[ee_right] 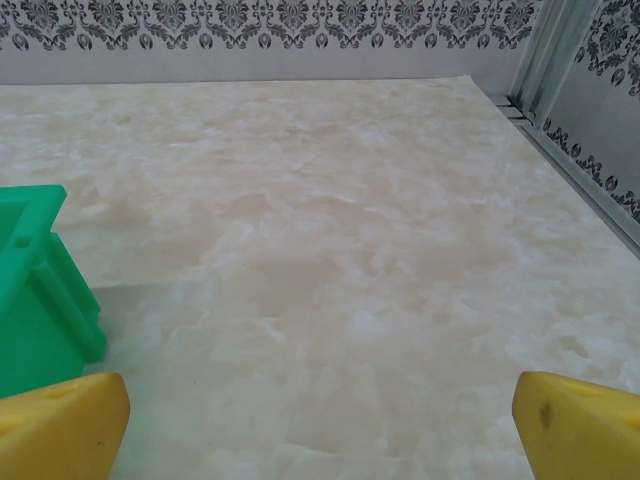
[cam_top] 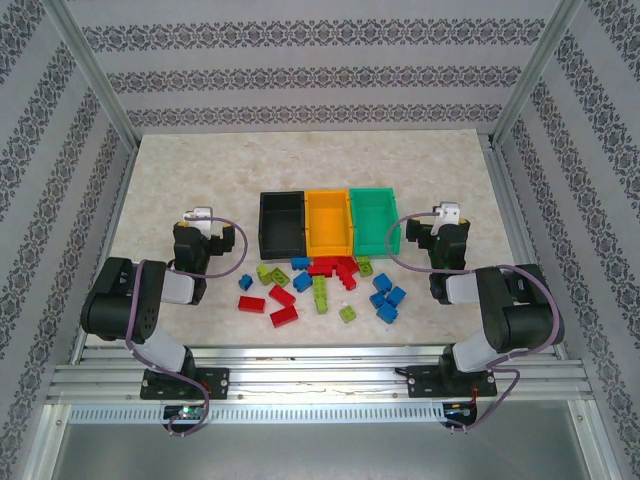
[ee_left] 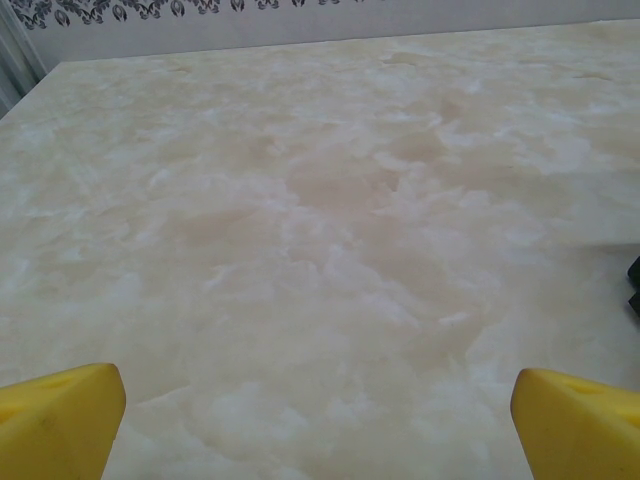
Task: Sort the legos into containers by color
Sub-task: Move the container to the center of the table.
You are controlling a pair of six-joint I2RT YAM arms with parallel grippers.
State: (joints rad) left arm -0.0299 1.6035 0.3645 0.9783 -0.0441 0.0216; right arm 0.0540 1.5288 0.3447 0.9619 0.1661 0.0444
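Presently on the marble-look tabletop (cam_top: pixel 170 170), itemised:

1. Containers (cam_top: pixel 328 195), 3 pcs, side by side in one row at table centre, walls touching. L to R in the top view: black bin (cam_top: pixel 282 222), orange-yellow bin (cam_top: pixel 328 222), green bin (cam_top: pixel 373 218). All upright, open tops up.

2. Legos (cam_top: pixel 320 285), approx. twenty, loose on the tabletop just on the near side of the row, outside the bins. Red legos (cam_top: pixel 330 268): a cluster just in front of the orange-yellow bin, plus three toward the near left. Blue legos (cam_top: pixel 387 298): a group of four on the green bin's side, others nearer the black bin. Yellow-green legos (cam_top: pixel 321 300): scattered through the middle, some right beside red ones.

3. Left gripper (ee_left: pixel 318 425): left of the black bin, apart from the bricks. Jaws spread wide, yellow fingertips (ee_left: pixel 60 415) at the lower corners of its wrist view, bare tabletop between them — gripping nothing.

4. Right gripper (ee_right: pixel 320 425): right of the green bin, near it, not touching. Jaws likewise wide apart, gripping nothing; a corner of the green bin sits at the left of its wrist view.
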